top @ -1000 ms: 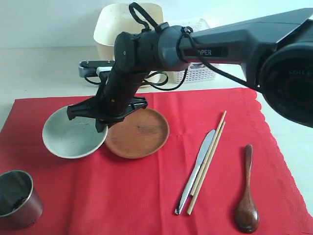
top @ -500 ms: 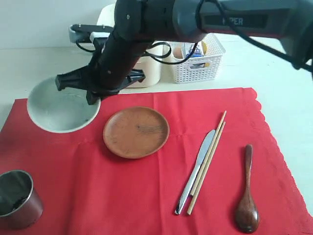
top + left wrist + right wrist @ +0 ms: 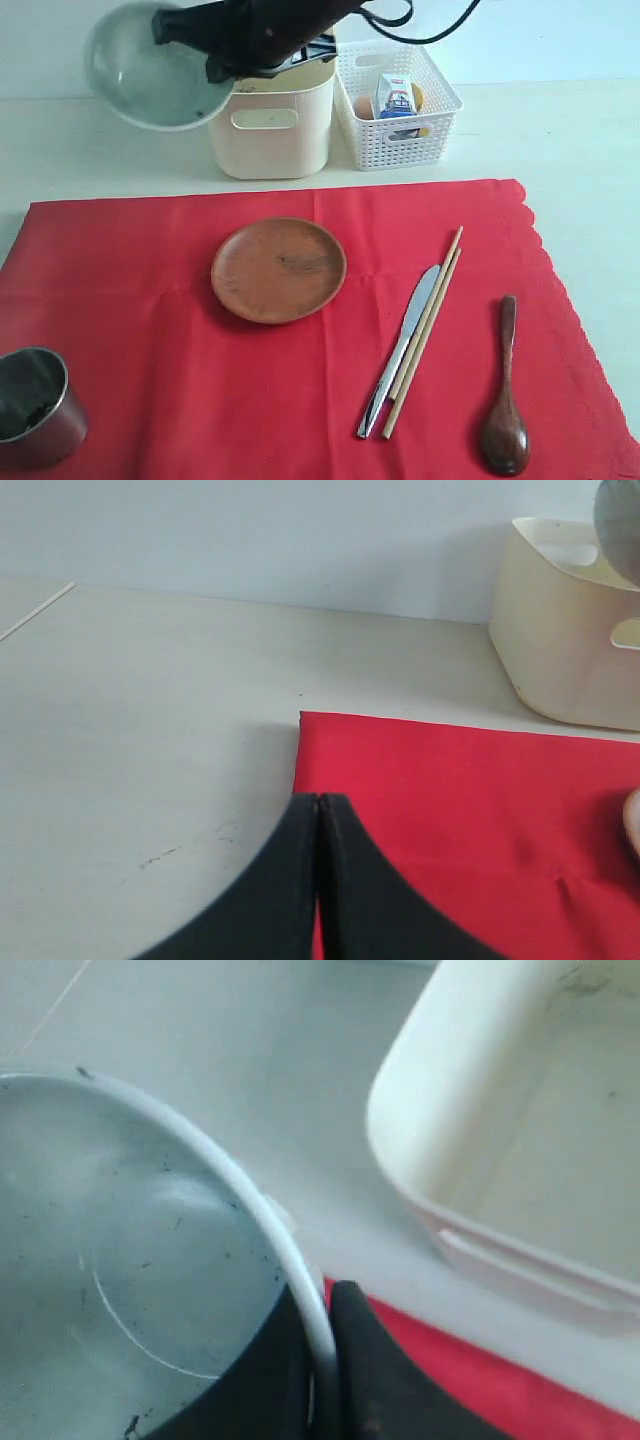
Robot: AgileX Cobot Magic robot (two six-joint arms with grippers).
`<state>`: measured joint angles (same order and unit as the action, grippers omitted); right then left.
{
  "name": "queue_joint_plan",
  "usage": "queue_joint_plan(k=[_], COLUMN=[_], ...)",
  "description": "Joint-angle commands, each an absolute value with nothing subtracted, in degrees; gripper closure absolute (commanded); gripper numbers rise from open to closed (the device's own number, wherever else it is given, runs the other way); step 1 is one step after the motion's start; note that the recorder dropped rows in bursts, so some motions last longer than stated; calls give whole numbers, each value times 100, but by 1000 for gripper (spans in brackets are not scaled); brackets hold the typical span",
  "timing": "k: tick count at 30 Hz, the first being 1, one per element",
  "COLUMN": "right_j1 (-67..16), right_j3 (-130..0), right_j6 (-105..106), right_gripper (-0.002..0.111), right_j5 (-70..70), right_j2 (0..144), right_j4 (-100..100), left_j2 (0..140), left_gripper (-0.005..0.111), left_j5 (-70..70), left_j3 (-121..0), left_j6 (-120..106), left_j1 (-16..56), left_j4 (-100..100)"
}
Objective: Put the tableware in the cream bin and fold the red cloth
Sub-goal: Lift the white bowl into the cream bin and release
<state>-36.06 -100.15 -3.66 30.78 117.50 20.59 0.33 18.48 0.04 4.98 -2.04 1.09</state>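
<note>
Pinching the bowl by its rim, the right end effector holds it aloft beside the cream bin at the table's far edge; plate, cup, knife, chopsticks, spoon lie on the unfolded red cloth.

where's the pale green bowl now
In the exterior view the bowl hangs in the air at upper left, its rim pinched by the right gripper, just left of the cream bin and off the red cloth.

Soft, even light fills every view, leaving only faint shadows beside the brown plate and chopsticks on the red cloth, while the bowl and right tool blur close against the wrist lens.
</note>
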Motion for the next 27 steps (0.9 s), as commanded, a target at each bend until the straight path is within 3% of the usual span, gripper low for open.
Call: queue_joint_plan(k=[1,19,27], right_j1=[-3252,-2588,-2588], right_j3=[-10037,-10037,-10037], right_j6=[-631,-799,-815], right_gripper=[108,107,77], right_j5=[2589,2047,1881], right_j2=[11660,11678,11683], right_j4=[2060,1815,1632], left_j2=[0,0,0], left_gripper=[106,106,106], left_j5=[1813,1813,1813], left_j3=[0,0,0], left_j6=[473,473,473], left_j1=[-210,-210,-210], left_j4=[78,78,78])
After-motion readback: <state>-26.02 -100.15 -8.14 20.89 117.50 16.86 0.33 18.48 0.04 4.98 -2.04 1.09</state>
